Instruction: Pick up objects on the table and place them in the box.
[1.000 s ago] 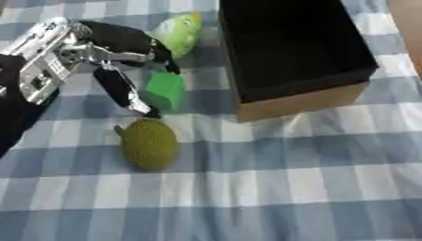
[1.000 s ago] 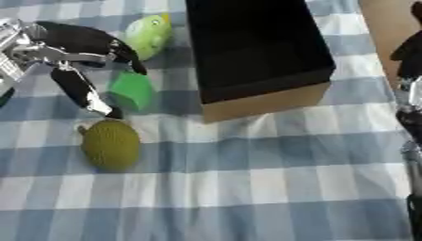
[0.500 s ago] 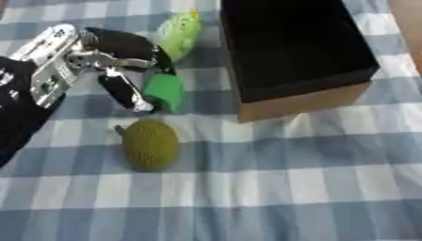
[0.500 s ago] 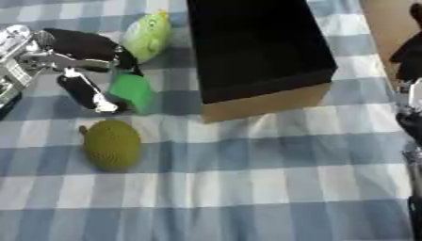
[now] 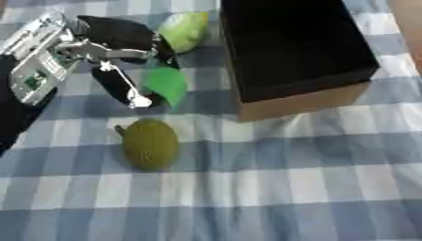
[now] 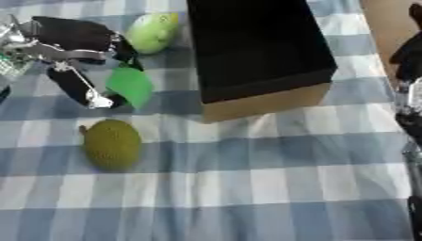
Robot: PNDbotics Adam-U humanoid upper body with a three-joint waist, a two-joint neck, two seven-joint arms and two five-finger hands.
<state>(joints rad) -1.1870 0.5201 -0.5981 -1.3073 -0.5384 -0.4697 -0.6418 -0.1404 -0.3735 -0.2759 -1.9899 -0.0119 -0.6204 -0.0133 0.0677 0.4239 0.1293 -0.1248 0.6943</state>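
My left hand (image 5: 103,44) reaches in from the upper left, its fingers and thumb curled round a green block (image 5: 167,84). The block is tilted between the thumb on its left and the fingers above it. An olive, bumpy fruit (image 5: 150,143) lies on the checked cloth just below the hand. A pale green toy (image 5: 185,29) lies beyond the fingers, next to the box. The open cardboard box (image 5: 301,101), black inside, stands to the right of the block. My right hand (image 6: 408,56) shows as a dark shape at the right edge, well away from the objects.
A blue and white checked cloth (image 5: 288,188) covers the table. A bare strip of tabletop (image 6: 379,19) shows at the upper right, beyond the box.
The left thumb has moved in against the green block, and the block has tipped from flat to tilted. The toy has shifted a little to the right; the fruit, the box and the right hand stay put.
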